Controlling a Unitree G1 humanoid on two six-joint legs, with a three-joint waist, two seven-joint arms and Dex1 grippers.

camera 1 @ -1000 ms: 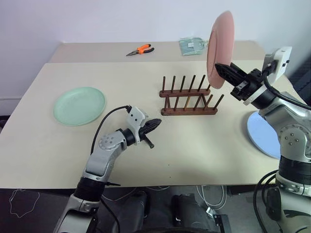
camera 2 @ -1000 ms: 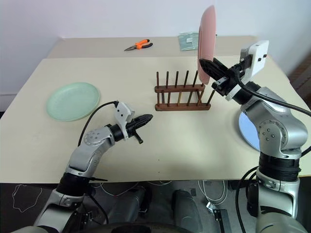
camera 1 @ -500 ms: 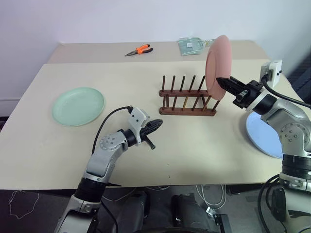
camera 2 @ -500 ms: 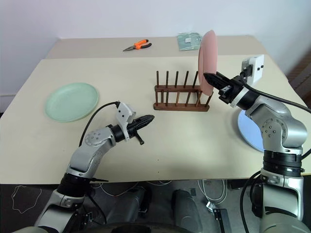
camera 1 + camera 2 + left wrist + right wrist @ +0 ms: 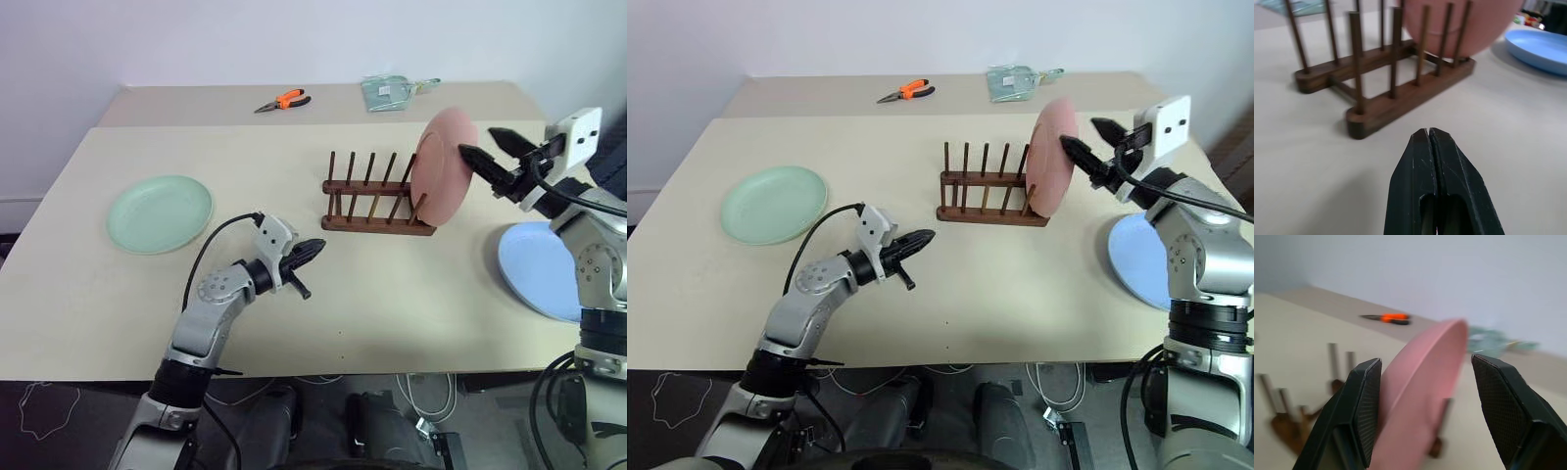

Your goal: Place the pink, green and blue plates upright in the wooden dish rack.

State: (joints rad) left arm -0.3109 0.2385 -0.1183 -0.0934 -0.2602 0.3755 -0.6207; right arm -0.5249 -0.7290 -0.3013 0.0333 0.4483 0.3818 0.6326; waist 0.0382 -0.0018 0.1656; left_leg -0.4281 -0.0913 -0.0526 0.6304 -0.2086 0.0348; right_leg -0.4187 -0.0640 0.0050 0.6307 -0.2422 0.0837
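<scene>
The pink plate [image 5: 443, 166] stands on edge, tilted, in the right end slot of the dark wooden dish rack [image 5: 377, 201], while the green plate [image 5: 160, 212] and blue plate [image 5: 542, 268] lie flat on the surface [image 5: 392, 294].

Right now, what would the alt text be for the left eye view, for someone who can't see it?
A pink plate stands tilted in the right end of a wooden dish rack, and the right gripper is open just beside it. A green plate lies flat at left, a blue plate at right.
</scene>
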